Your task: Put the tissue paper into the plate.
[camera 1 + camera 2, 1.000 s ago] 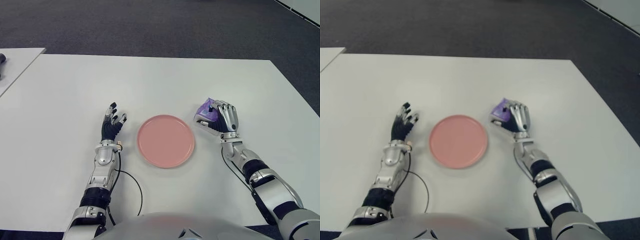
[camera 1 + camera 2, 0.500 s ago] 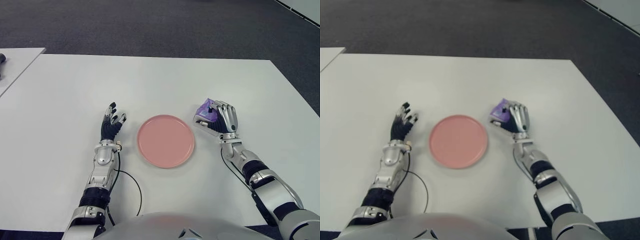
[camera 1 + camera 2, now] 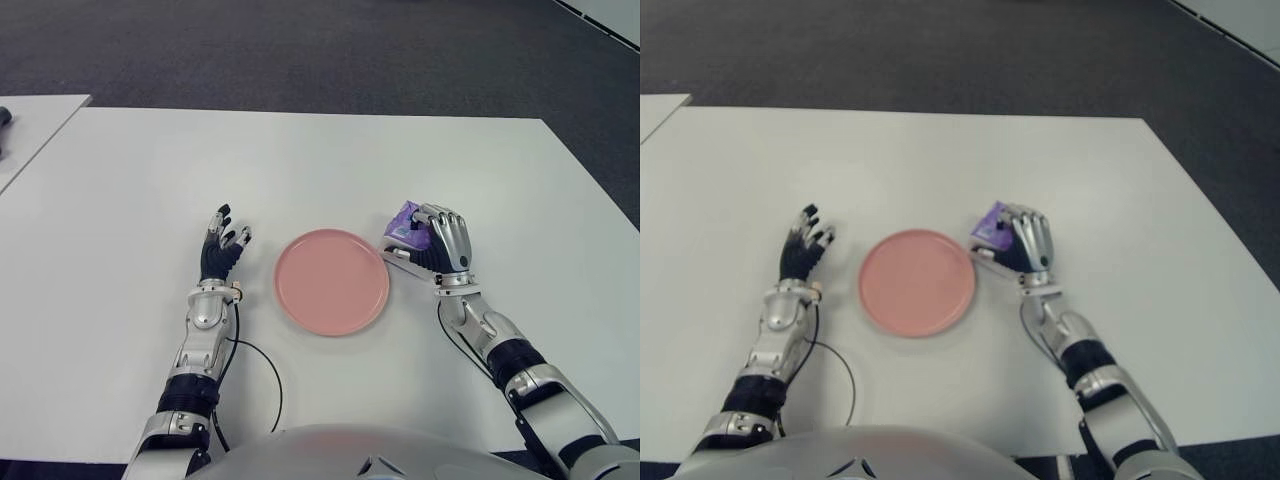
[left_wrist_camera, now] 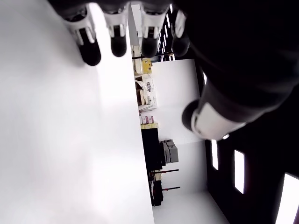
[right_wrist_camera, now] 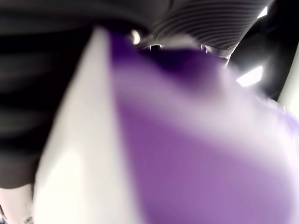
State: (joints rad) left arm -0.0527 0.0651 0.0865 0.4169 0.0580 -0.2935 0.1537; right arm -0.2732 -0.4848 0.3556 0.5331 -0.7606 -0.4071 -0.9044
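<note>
White tabletop [image 3: 330,160] fills most of the scene, with dark grey carpet [image 3: 300,50] beyond its far edge and a second white table's corner [image 3: 30,120] at ten o'clock. Near the middle sits a round pink plate [image 3: 332,281], holding nothing. At three o'clock from it, just beside the rim, the right hand [image 3: 440,250] is curled around a purple-and-white tissue paper pack [image 3: 405,222], which fills the right wrist view. The pack is outside the plate. At nine o'clock from the plate, a little apart, the left hand [image 3: 222,252] shows with fingers spread and holding nothing. A thin black cable [image 3: 262,370] loops on the table near the left forearm.
</note>
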